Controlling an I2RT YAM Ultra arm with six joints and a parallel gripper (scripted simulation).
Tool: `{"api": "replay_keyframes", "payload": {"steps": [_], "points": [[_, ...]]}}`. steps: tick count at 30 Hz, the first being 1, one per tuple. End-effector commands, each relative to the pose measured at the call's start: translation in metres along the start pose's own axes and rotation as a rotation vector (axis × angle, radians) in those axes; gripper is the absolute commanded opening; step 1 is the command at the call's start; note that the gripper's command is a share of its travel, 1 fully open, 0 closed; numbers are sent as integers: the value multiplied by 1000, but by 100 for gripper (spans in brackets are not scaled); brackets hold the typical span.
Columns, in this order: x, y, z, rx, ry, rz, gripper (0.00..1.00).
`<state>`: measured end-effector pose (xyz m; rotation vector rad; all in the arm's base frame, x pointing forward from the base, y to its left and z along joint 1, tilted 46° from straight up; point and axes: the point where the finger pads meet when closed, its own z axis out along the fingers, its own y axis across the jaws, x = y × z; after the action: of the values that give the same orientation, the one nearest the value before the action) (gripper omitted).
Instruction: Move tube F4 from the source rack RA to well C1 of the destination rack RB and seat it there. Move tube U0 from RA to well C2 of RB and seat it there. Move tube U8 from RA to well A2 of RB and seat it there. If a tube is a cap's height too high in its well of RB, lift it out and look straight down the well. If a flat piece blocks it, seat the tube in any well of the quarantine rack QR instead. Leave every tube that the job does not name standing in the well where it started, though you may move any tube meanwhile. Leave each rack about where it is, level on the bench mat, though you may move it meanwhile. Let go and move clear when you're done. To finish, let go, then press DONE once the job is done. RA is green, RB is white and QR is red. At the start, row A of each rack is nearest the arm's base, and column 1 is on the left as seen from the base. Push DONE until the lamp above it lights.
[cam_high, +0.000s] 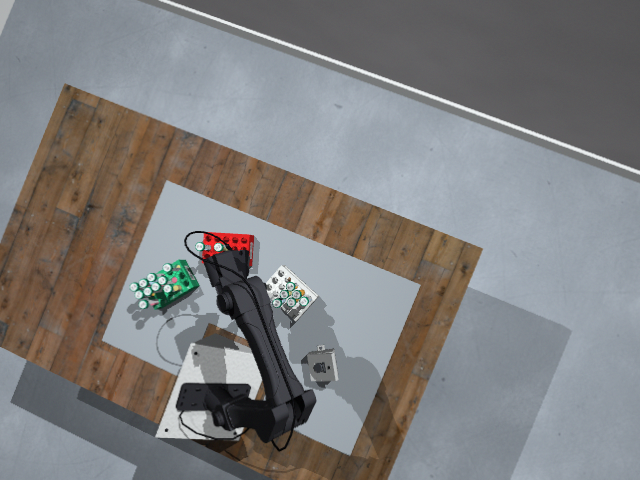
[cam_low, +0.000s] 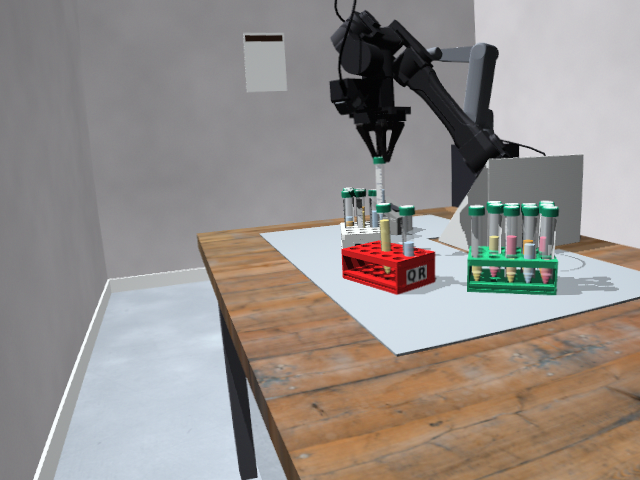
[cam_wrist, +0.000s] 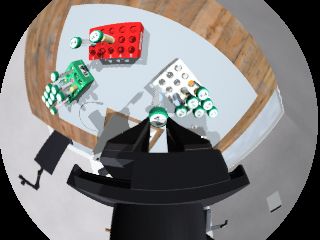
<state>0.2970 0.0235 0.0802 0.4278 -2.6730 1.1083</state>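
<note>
My gripper (cam_low: 383, 156) (cam_wrist: 158, 120) is shut on a green-capped, clear tube (cam_low: 379, 178) (cam_wrist: 158, 116), which hangs upright. The cap's mark is too small to read surely. In the wrist view, the tube is left of and below the white rack RB (cam_high: 309, 304) (cam_low: 356, 238) (cam_wrist: 177, 63), clear of it. RB holds several capped tubes at one end and has open wells at the other. The green rack RA (cam_high: 193, 281) (cam_low: 511, 290) (cam_wrist: 86, 80) holds several tall capped tubes. The red rack QR (cam_high: 252, 238) (cam_low: 431, 271) (cam_wrist: 141, 36) holds two tubes.
The grey button box (cam_high: 329, 361) stands on the bench mat (cam_high: 382, 299), on RB's side of the arm. The arm's light base plate (cam_high: 209, 364) is near the mat's edge. QR stands at the back between RA and RB. In the top view the arm hides part of QR.
</note>
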Motion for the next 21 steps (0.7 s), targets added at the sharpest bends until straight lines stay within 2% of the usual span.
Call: {"api": "replay_keyframes", "payload": {"steps": [1,4,5,9,15,21], "points": [[-8,-10,-6,16,-12,-12,0],[-10,-11,-6,16,-12,-12,0],[-11,-10,-13,19,-36,-17,0],[-15,-17,-6,16,-12,-12,0],[-23,-20,-9,20,-21,-22,0],[-27,-28,-6,16,-12,-12,0]]}}
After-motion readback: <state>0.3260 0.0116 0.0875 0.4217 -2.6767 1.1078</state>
